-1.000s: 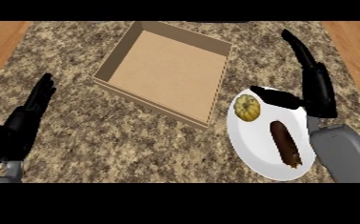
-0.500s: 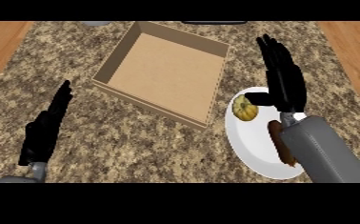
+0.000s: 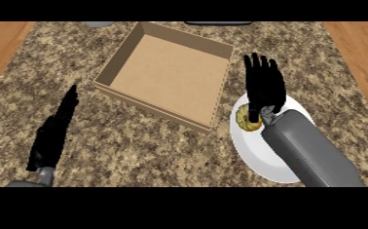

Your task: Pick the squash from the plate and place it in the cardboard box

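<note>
A small yellow squash (image 3: 248, 117) lies on the upper left part of a white plate (image 3: 253, 156) at the right of the counter. My right hand (image 3: 264, 84) hovers over the plate's top edge with straight fingers pointing away, just right of the squash and partly over it; its grey forearm covers much of the plate. An open cardboard box (image 3: 169, 74) stands left of the plate, nothing inside it. My left hand (image 3: 54, 131) rests open at the lower left, edge-on, fingers pointing up.
The counter is speckled granite, with wooden floor showing at both upper corners. A grey object (image 3: 99, 24) and a dark one (image 3: 218, 23) peek in at the far edge behind the box.
My right hand has moved left and towards me over the plate, now beside the squash; its forearm now hides the dark item on the plate. My left hand shifted right slightly.
</note>
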Motion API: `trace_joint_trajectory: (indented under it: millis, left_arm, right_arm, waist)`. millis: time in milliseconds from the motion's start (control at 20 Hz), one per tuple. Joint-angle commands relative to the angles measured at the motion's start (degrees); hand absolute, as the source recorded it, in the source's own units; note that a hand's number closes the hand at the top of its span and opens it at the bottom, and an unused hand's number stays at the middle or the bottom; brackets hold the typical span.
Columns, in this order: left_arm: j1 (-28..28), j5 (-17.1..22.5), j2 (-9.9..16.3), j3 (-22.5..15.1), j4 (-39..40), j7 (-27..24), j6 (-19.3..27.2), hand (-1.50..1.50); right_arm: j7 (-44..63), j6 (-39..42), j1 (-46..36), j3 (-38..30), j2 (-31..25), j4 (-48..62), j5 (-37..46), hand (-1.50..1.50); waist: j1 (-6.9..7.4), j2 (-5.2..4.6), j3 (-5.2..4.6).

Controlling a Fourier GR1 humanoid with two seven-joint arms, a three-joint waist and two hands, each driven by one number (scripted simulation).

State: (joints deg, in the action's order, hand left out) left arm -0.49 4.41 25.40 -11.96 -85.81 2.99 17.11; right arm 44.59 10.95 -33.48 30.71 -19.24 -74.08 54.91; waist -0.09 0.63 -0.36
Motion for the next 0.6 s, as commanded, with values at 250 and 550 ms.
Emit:
trace_joint_trajectory:
  millis: [250, 550]
  left_arm:
    - [-1.28, -0.94, -1.40, 0.91, -0.29, 1.24, -0.52, 0.00]
    - [-0.41, -0.65, -0.34, 2.66, -2.15, 2.25, -2.42, 0.00]
  right_arm:
    - [18.86, 16.33, -1.20, 0.75, 12.72, 2.05, 1.38, -1.50]
    - [21.63, 16.37, -0.91, -0.33, 16.15, 3.99, 6.11, -1.50]
  waist:
    - [0.23, -0.58, 0.33]
    - [0.28, -0.56, 0.35]
